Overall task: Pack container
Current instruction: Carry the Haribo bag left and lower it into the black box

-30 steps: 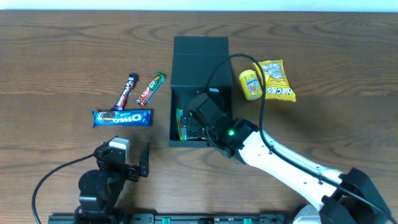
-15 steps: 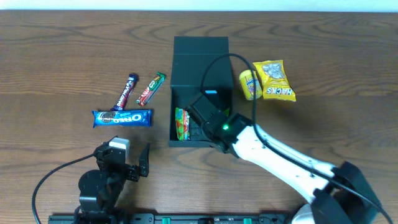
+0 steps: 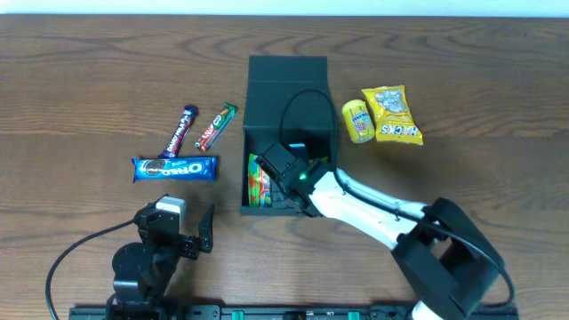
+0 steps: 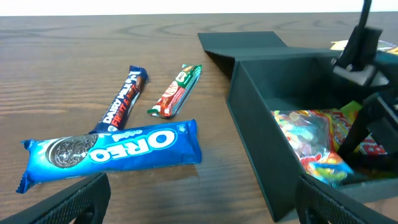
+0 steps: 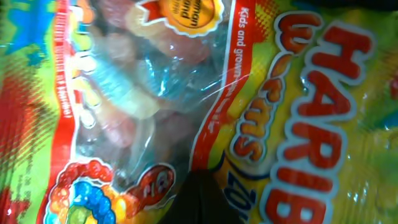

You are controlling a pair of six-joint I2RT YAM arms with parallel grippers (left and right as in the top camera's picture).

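Observation:
The dark teal container (image 3: 276,89) stands open at the table's middle, its lid flap lying flat behind it; the left wrist view shows its near wall (image 4: 267,143). A colourful Haribo worms packet (image 3: 260,180) (image 4: 311,140) lies inside on the left. My right gripper (image 3: 286,173) is down inside the container, shut, with its dark tips (image 5: 200,199) pressed against the packet (image 5: 249,93), which fills the right wrist view. My left gripper (image 3: 180,229) (image 4: 202,211) rests open near the front edge, left of the container, with only bare table between its fingers.
Left of the container lie a blue Oreo pack (image 3: 175,168) (image 4: 112,149), a purple chocolate bar (image 3: 180,131) (image 4: 122,102) and a red-green bar (image 3: 216,126) (image 4: 177,91). To its right are a small yellow packet (image 3: 357,120) and a yellow Hacks bag (image 3: 392,115).
My right gripper has shut and moved left and deeper into the container. The Haribo packet now shows along the box's left side. The left arm has not moved.

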